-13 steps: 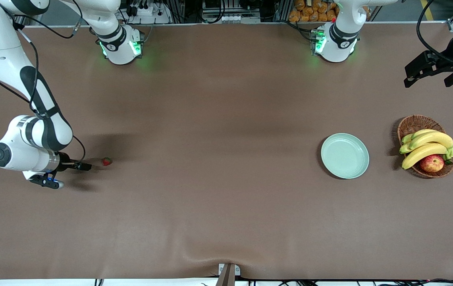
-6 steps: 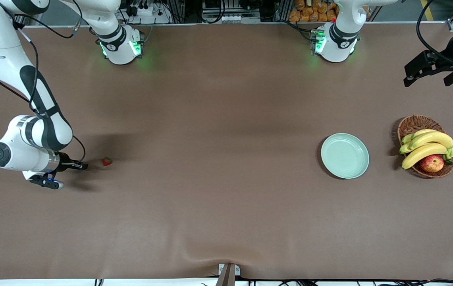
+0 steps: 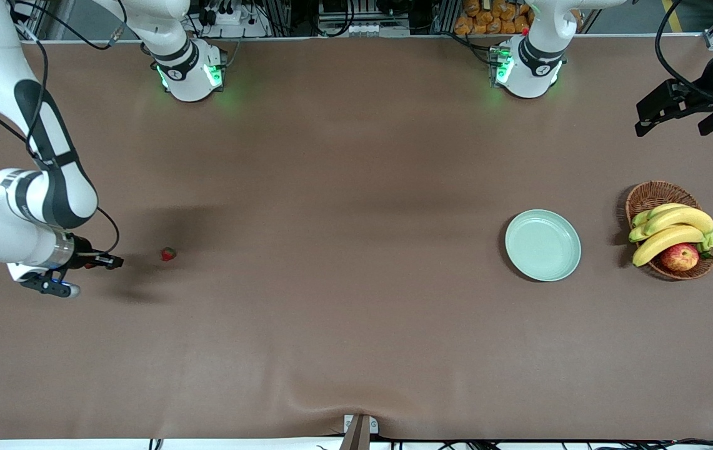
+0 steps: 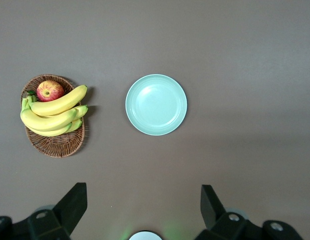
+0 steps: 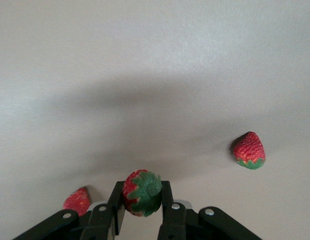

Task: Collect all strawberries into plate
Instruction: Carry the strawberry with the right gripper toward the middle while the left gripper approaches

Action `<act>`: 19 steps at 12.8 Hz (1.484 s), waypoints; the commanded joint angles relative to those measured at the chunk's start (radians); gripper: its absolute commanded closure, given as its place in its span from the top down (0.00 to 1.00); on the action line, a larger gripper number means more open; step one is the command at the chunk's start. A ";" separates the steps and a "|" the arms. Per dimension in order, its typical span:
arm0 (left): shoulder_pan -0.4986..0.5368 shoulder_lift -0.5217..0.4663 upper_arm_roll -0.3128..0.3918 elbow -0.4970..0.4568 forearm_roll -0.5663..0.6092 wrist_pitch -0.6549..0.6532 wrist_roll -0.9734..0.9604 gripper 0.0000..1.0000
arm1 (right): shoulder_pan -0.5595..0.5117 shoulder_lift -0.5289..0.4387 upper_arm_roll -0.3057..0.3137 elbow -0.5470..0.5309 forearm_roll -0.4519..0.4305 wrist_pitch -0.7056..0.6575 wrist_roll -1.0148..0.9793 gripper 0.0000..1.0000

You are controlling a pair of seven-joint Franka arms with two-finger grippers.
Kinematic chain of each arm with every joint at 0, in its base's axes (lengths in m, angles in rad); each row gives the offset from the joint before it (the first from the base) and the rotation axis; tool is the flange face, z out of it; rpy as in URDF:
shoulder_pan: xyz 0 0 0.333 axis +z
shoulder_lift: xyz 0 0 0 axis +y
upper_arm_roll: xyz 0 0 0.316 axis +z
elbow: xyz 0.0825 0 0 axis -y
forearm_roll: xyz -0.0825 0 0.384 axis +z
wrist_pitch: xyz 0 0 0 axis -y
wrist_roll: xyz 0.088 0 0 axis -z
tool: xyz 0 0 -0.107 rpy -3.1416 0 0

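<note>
My right gripper (image 3: 112, 262) is shut on a strawberry (image 5: 142, 192), its green cap facing the camera, held low over the table at the right arm's end. A second strawberry (image 3: 169, 254) lies on the table beside the gripper, toward the plate; it also shows in the right wrist view (image 5: 249, 150). A third strawberry (image 5: 77, 201) lies on the table partly hidden by the gripper body. The mint-green plate (image 3: 542, 244) sits empty toward the left arm's end and shows in the left wrist view (image 4: 156, 104). My left gripper (image 4: 143, 200) is open and empty, waiting high above.
A brown wicker basket (image 3: 650, 195) with bananas (image 3: 672, 228) and a red-yellow apple (image 3: 680, 257) stands beside the plate at the left arm's end. A wide stretch of brown table lies between the strawberries and the plate.
My right gripper has drawn away from the strawberry on the table, toward the right arm's end. The left arm has not moved.
</note>
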 commanded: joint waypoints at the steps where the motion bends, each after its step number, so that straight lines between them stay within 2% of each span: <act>1: 0.008 -0.006 -0.009 0.005 0.001 -0.011 0.020 1.00 | 0.016 -0.038 0.008 0.018 -0.014 -0.050 0.005 0.00; 4: 0.002 -0.002 -0.009 0.006 0.000 -0.001 0.017 1.00 | 0.062 -0.050 0.010 0.035 -0.014 -0.062 0.008 0.00; 9: -0.002 0.032 -0.009 -0.003 0.003 0.037 0.006 1.00 | 0.182 -0.067 0.013 0.130 0.002 -0.234 0.023 0.00; 14: -0.015 0.067 -0.036 -0.003 0.009 0.058 -0.005 1.00 | 0.346 -0.084 0.013 0.178 0.014 -0.240 0.025 0.00; 19: -0.065 0.120 -0.039 -0.003 0.001 0.098 -0.024 1.00 | 0.486 -0.078 0.011 0.221 0.078 -0.224 0.022 0.00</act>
